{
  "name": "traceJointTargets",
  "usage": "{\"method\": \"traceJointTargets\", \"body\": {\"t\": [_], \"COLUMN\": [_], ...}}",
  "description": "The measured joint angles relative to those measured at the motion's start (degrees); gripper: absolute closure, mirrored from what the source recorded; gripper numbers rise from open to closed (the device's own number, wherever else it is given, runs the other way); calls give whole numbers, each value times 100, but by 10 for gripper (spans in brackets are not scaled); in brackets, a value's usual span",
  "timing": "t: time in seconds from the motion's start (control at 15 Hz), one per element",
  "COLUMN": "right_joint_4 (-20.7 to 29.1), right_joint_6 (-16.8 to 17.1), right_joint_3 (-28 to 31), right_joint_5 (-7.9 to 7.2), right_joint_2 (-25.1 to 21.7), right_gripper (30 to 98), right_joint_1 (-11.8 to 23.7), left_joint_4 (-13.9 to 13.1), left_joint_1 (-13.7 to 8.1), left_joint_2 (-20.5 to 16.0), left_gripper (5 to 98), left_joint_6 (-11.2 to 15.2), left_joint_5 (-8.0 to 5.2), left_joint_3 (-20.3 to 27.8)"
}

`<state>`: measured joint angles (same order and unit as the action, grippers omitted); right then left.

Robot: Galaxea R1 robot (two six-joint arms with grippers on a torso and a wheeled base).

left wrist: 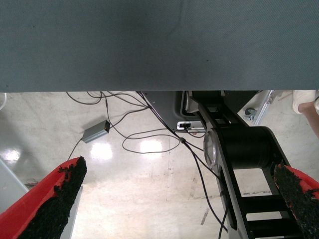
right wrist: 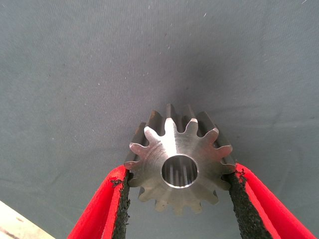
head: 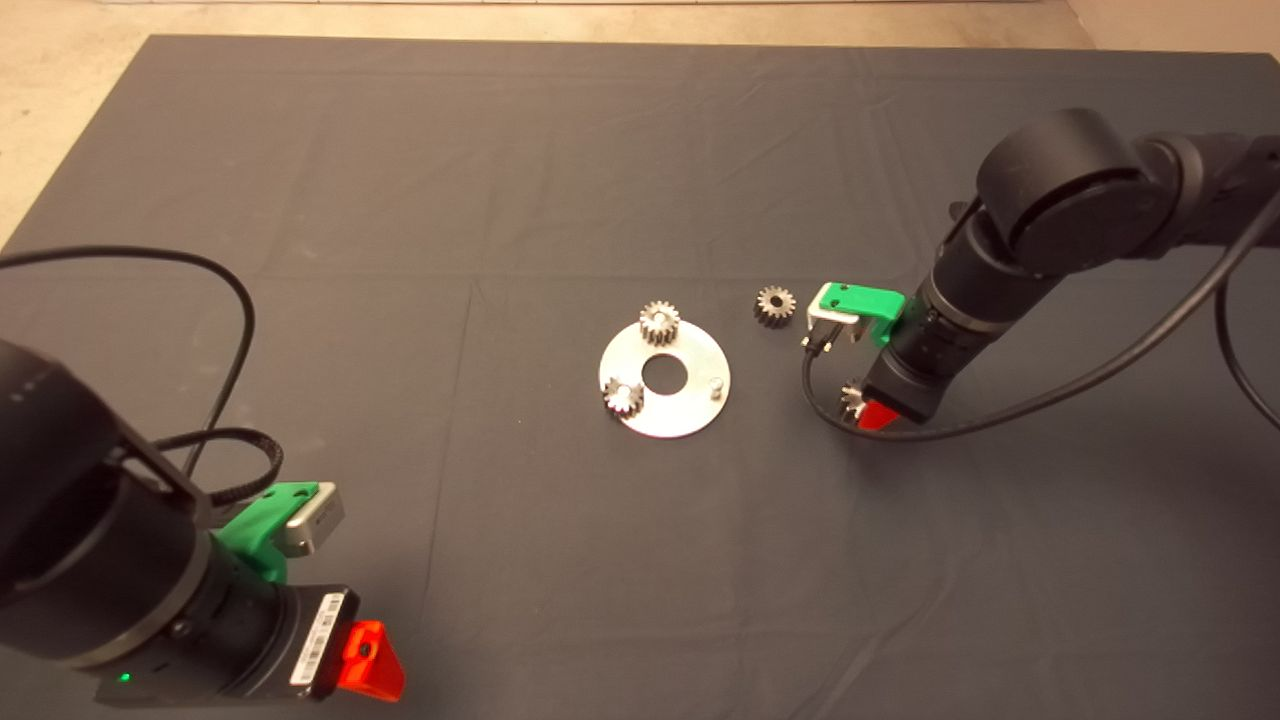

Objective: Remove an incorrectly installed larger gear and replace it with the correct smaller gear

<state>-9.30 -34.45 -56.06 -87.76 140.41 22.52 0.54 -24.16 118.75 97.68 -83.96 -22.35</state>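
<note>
Right wrist view: right pincer [right wrist: 179,199] is gripping the larger gear [right wrist: 179,159], right of the plate [head: 690,405] carrying two silvery gears [head: 659,321]. One smaller gear [head: 775,304] is lying far-right of it. Left pincer [left wrist: 174,199] is idling open, near-left.

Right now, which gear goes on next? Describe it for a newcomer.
Start at the round silver plate mid-mat. Just beyond its far right edge, the small dark grey spur gear lies alone on the mat. Unlike the two lighter silvery gears, it is off the plate.
</note>
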Motion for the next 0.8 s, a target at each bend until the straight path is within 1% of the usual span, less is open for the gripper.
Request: {"method": "traceJointTargets", "body": {"t": [0.2, 0.53, 0.8], "right_joint_4": [-50, -322, -582], "right_joint_6": [2, 5, 2], "right_joint_3": [4, 6, -23], "right_joint_5": [9, 6, 10], "right_joint_2": [-17, -44, -44], "right_gripper": [827, 827, 827], "right_joint_1": [-16, -113, -280], "left_joint_4": [1, 1, 1], "left_joint_1": [0, 0, 0], "left_joint_2": [0, 0, 0], "left_gripper": [61, 61, 61], "left_joint_6": [-2, -2, -2], "left_joint_5": [-2, 0, -2], "left_joint_3": [0, 0, 0]}}
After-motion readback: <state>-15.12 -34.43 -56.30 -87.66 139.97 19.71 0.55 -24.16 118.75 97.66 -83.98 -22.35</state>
